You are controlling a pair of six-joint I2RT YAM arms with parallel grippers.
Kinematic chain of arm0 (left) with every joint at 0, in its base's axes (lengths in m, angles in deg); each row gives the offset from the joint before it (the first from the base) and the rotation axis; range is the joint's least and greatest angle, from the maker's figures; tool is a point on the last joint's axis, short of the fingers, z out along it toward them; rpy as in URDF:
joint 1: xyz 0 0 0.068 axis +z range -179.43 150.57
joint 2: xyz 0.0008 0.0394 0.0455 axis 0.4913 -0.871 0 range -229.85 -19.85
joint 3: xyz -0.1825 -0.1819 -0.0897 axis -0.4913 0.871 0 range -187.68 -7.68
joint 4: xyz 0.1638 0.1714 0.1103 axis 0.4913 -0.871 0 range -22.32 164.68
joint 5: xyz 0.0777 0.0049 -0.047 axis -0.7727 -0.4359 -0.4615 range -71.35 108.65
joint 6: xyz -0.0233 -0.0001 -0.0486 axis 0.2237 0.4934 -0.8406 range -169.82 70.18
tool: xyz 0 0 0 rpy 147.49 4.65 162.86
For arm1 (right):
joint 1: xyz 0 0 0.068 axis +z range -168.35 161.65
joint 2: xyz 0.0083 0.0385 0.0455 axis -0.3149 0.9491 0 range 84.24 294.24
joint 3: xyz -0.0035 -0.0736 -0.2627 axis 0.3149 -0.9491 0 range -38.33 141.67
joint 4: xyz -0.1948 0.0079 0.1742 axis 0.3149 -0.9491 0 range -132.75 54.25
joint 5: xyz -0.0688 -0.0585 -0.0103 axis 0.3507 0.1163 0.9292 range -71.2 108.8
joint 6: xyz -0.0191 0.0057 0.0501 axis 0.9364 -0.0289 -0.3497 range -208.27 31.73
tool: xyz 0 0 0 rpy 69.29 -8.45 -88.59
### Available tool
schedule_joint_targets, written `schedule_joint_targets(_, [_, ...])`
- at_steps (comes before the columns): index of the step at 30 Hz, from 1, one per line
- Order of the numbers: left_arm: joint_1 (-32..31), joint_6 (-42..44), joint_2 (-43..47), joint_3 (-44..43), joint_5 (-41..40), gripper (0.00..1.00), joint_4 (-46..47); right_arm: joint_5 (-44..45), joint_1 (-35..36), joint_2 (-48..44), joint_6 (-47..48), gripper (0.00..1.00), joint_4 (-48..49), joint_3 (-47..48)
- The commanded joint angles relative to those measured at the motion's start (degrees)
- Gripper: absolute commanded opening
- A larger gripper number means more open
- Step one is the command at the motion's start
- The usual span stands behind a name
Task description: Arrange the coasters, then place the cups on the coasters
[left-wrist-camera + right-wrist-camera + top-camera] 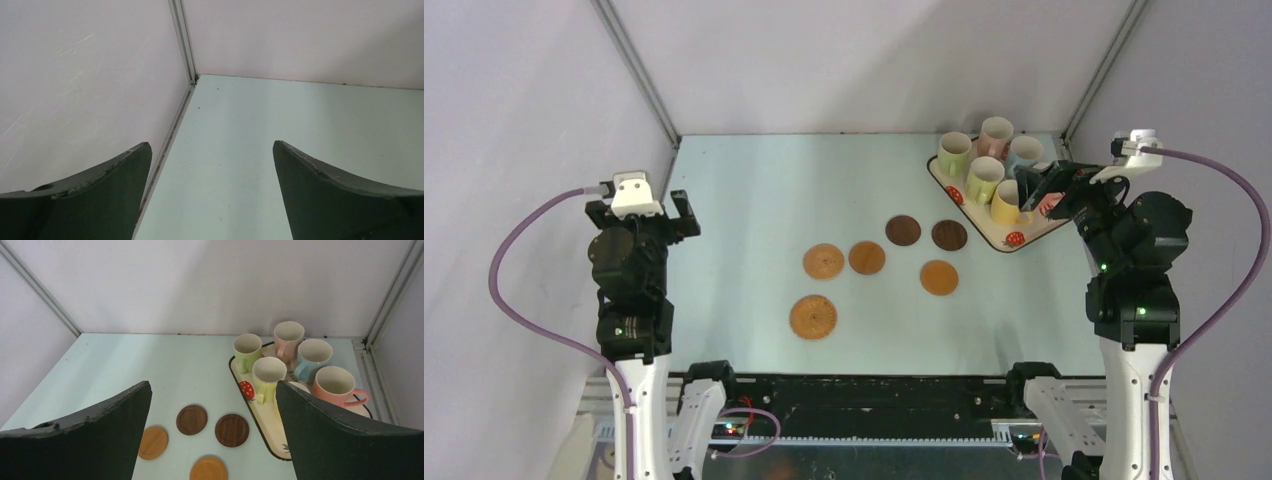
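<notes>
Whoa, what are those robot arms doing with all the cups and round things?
Nothing is being held right now. The right gripper is wide open, hovering by the strawberry tray where the cups all stand together. Six coasters lie loosely scattered on the table, with no cup on any. The left gripper is open too, off at the left side.

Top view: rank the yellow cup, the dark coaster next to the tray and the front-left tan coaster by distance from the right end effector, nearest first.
From the right end effector:
1. yellow cup: on the tray, right beside it.
2. dark coaster: just left of the tray.
3. tan coaster: front left, farthest.
</notes>
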Motion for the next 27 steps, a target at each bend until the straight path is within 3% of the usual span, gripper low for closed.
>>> schedule_joint_targets(1, [0.66, -0.73, 0.00, 0.37, 0.14, 0.99, 2.82, 1.94, 0.61, 0.69, -0.81, 1.00, 2.01, 1.94])
schedule_joint_targets(6, [0.60, 2.04, -0.32, 1.24, 3.06, 0.98, 2.71, -0.77, 0.91, 1.33, 3.31, 1.00, 0.96, 2.08])
schedule_joint_targets(13, [0.62, 9.09, -1.49, -0.04, 5.48, 0.98, -2.58, -17.11, 2.76, 3.85, 6.18, 1.00, -1.89, 1.88])
schedule_joint_targets(22, [0.56, 19.86, -0.67, 10.19, 22.97, 0.98, -10.01, -10.65, 9.32, 1.02, 13.86, 1.00, 0.08, -6.40])
schedule_joint_targets(27, [0.18, 26.64, 0.90, 13.93, 26.72, 0.98, -14.03, -10.86, 10.82, 0.63, 13.76, 1.00, 2.92, -10.20])
